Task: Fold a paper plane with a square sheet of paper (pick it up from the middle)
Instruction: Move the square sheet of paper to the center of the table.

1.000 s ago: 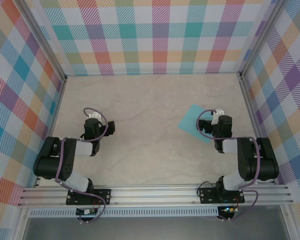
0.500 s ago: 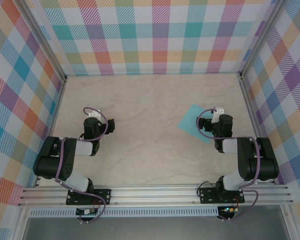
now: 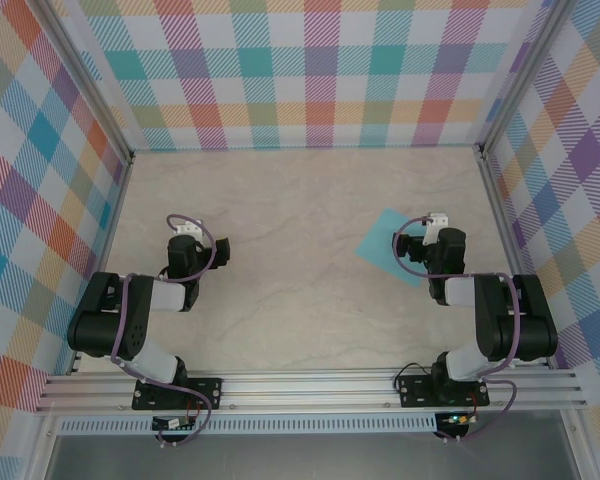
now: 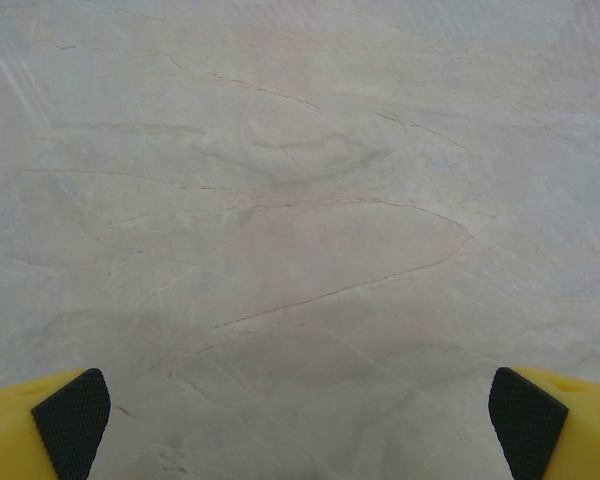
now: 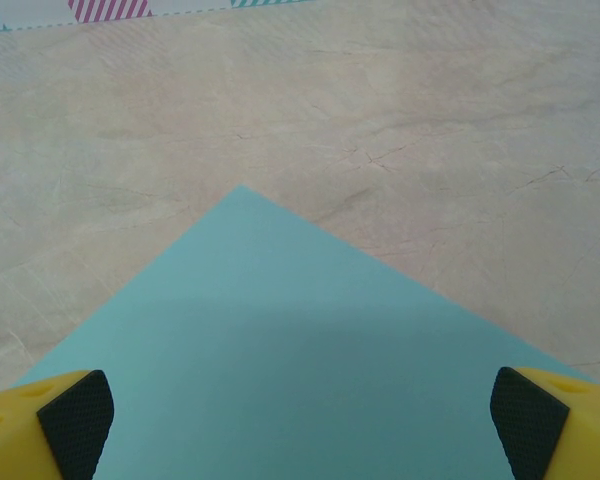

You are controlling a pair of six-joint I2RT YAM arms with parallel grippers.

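Top external view: a thin, plain light-teal square sheet of paper (image 3: pixel 380 240) lies flat on the right half of the pale, marble-veined worktop (image 3: pixel 300 190). It is turned so that it reads as a diamond, with one corner toward the far wall. The near-right part of the sheet is covered by the black wrist of the right arm (image 3: pixel 480 310), which reaches forward from its base on the grooved aluminium rail (image 3: pixel 310 385) at the near edge. The black-and-white left arm (image 3: pixel 130 320) is folded over the left half of the worktop, well apart from the paper. Pastel plaid walls (image 3: pixel 310 70) close in the worktop on three sides.

In the right wrist view, the right gripper (image 5: pixel 300 425) hangs over the sheet with its jaws spread wide. Its yellow fingers and their black textured pads (image 5: pixel 72 412) sit at the two bottom corners of the picture. Between them there is just the smooth teal paper below, shaded in its nearer part. The sheet's far corner points straight ahead, about midway between the fingers, and its two edges run back toward them. The pads do not touch the paper.

In the left wrist view, the left gripper (image 4: pixel 300 420) is likewise spread wide and holds nothing, above bare, veined worktop.
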